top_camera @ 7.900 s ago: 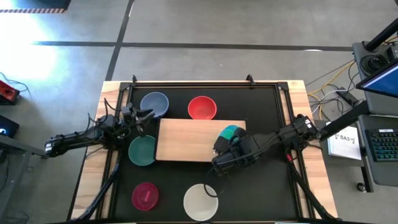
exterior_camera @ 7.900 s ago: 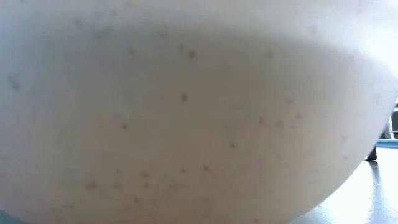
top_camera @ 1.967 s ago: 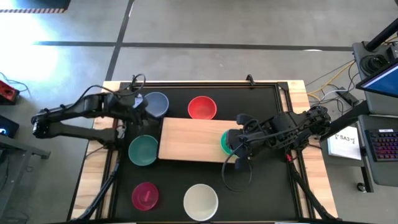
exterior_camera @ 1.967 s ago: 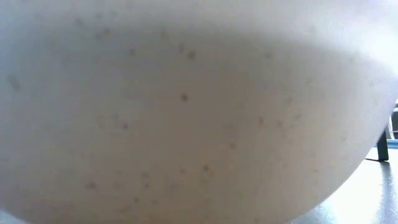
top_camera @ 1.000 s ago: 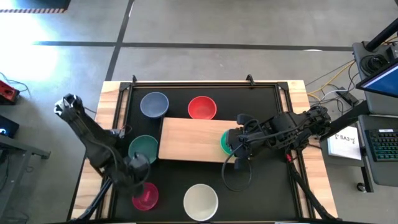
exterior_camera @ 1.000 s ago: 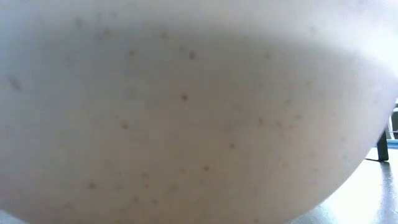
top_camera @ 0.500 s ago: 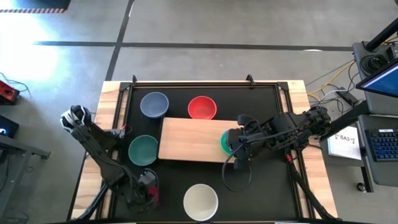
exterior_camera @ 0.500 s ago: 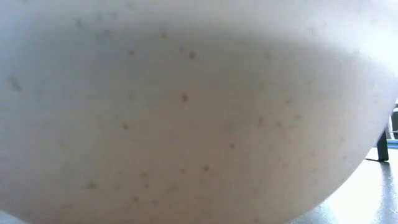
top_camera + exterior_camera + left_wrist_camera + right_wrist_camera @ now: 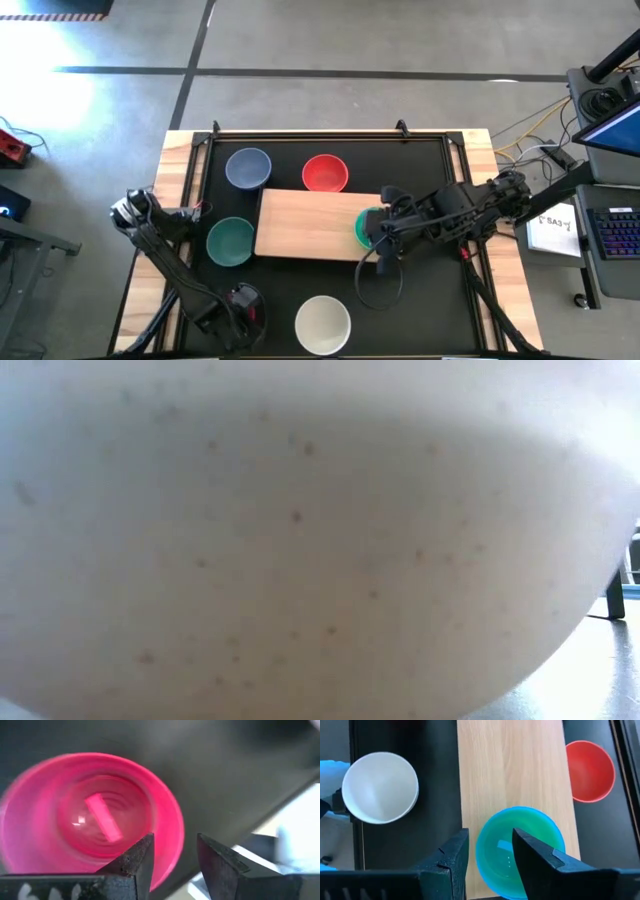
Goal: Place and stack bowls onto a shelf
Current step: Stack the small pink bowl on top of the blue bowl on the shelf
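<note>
High view: the left pincer (image 9: 238,305) is hovering over the magenta bowl (image 9: 248,311) at the near left of the black surface (image 9: 420,160), and the arm is hiding most of that bowl. The shelf (image 9: 305,222) is lying mid-surface. A stack topped by the teal-blue bowl (image 9: 362,228) is sitting at its right end, under the right pincer (image 9: 380,240). The blue-grey bowl (image 9: 247,167) and red bowl (image 9: 324,172) are standing on the far side, the teal-green bowl (image 9: 230,241) just left of the shelf, and the cream-white bowl (image 9: 322,323) at the near edge.

Low view: the cream-white bowl (image 9: 300,540) is filling nearly the whole picture; only a small dark part of an arm is showing at the right edge.

Left wrist view: the left pincer (image 9: 174,855) is spread, holding nothing. The magenta bowl (image 9: 90,820) is lying just beyond its fingers (image 9: 137,860); one finger is overlapping the near rim and the other is outside the wall. Judgement: to grasp well, the pincer should be lowering so the rim passes between the fingers, then pinching the wall squarely so the light bowl is not skidding away.

Right wrist view: the right pincer (image 9: 490,842) is spread over the teal-blue bowl (image 9: 520,850) on the shelf (image 9: 510,770), gripping nothing. The red bowl (image 9: 590,770) and the cream-white bowl (image 9: 380,787) are sitting on either side of the shelf.
</note>
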Action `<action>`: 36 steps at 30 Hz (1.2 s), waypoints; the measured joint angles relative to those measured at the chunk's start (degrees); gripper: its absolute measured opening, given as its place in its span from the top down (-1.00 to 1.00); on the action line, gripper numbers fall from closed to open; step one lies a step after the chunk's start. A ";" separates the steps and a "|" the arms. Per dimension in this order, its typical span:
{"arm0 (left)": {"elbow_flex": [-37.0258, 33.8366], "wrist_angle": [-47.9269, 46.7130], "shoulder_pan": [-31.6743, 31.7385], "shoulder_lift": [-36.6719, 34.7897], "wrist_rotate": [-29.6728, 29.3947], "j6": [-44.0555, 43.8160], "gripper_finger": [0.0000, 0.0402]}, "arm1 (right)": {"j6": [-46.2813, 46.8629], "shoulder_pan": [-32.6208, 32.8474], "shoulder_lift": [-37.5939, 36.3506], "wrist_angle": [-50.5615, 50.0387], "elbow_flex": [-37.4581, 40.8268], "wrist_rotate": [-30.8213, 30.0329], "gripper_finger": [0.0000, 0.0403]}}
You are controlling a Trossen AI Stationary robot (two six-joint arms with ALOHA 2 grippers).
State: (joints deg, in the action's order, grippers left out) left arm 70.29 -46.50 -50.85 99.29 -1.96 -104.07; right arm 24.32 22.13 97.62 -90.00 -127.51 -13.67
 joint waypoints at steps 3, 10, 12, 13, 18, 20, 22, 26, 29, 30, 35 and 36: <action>3.48 -6.00 0.12 2.29 0.02 1.21 0.35 | -1.15 0.09 0.00 0.02 0.68 0.39 0.31; 5.15 -3.96 0.93 5.34 1.50 4.02 0.35 | -1.82 0.11 0.00 -0.04 1.81 0.44 0.33; 4.75 -3.09 1.02 5.55 1.54 4.06 0.35 | -1.82 0.11 0.00 0.00 1.83 0.63 0.33; 4.59 -3.06 1.03 5.72 1.57 4.07 0.35 | -1.84 0.11 0.00 0.00 1.84 0.63 0.33; 3.14 -3.19 1.05 7.17 1.64 3.83 0.35 | -1.84 0.11 0.00 -0.01 1.87 0.63 0.32; 2.26 -3.14 1.08 7.80 1.90 4.30 0.35 | -1.94 0.11 0.00 0.00 1.87 0.61 0.31; 1.33 -3.28 1.29 8.37 3.71 4.37 0.36 | -2.06 0.11 0.00 0.00 1.87 0.61 0.31; 0.47 -3.08 1.36 8.76 7.09 4.69 0.48 | -2.06 0.11 0.00 -0.02 1.93 0.63 0.31; 0.99 -2.74 1.36 8.78 8.87 6.12 0.74 | -2.17 0.11 0.00 0.00 1.94 0.61 0.31; 1.48 -2.52 1.36 8.78 9.05 6.69 0.85 | -2.48 0.11 0.00 -0.01 1.95 0.62 0.31; 5.19 -2.32 1.48 8.75 11.48 12.17 0.96 | -3.10 0.11 0.00 -0.02 1.95 0.61 0.31; 6.22 -2.24 1.60 8.75 12.81 13.56 0.98 | -3.61 0.11 0.00 0.00 1.95 0.62 0.31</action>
State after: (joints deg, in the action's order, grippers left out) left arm 76.51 -48.74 -49.25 108.05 10.85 -90.51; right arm 20.72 22.24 97.62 -90.00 -125.56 -13.05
